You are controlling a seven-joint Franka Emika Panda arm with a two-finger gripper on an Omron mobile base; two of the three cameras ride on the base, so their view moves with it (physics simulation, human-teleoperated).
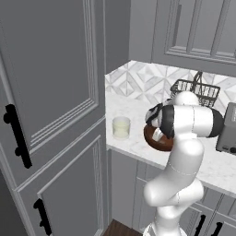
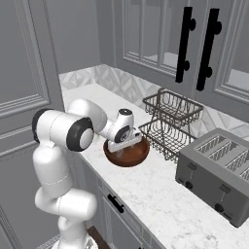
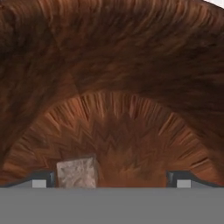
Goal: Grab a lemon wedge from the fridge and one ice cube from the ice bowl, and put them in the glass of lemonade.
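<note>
Gripper (image 3: 111, 179) down inside the brown wooden ice bowl (image 2: 127, 154), jaws spread wide, nothing clamped. One pale ice cube (image 3: 77, 172) lies on the bowl floor just inside the left fingertip (image 3: 40, 180). Glass of lemonade (image 1: 121, 127) stands on the white marble tabletop (image 1: 138, 138), left of the bowl, near the edge.

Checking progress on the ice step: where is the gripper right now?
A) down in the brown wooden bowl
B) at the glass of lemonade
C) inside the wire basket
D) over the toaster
A: the gripper is lowered into the wooden bowl, jaws open beside the ice cube.
</note>
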